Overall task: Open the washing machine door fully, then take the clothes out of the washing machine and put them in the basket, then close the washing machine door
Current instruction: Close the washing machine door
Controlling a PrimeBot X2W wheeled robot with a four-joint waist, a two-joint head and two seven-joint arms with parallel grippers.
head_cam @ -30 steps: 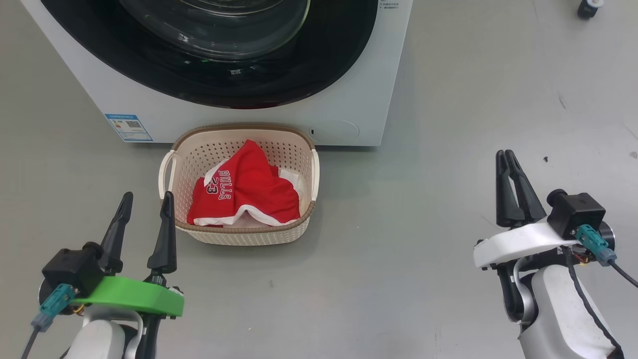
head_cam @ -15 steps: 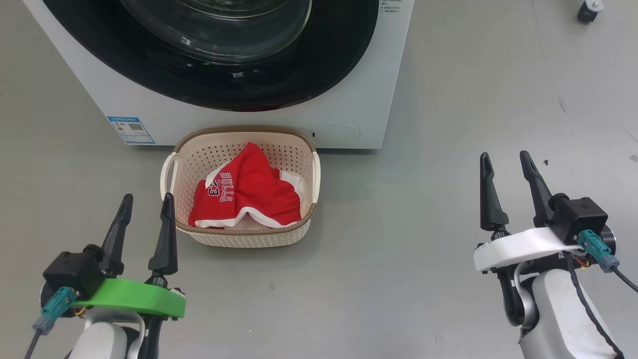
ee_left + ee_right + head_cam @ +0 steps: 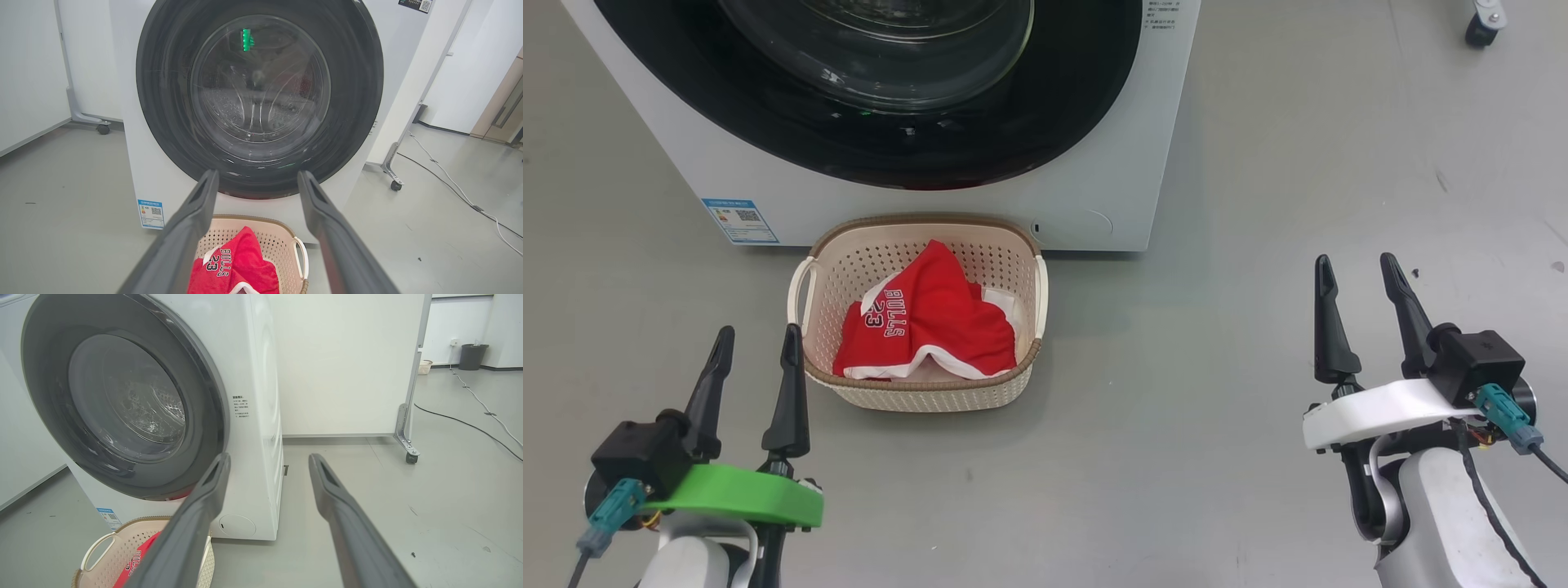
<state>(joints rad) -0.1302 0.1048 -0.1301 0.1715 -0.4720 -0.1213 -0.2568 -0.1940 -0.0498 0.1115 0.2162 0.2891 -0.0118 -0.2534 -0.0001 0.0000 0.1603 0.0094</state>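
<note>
Task looks done imo: washing machine door shut, ahead of left fingers; clothes in basket just right of them. Right fingers well apart. Both pairs wide, empty.

The head camera looked steeply down at the basket before the washing machine; both low wrist cameras faced the washing machine door, sharing all three.

The clothes lie in the basket, just before the washing machine.
</note>
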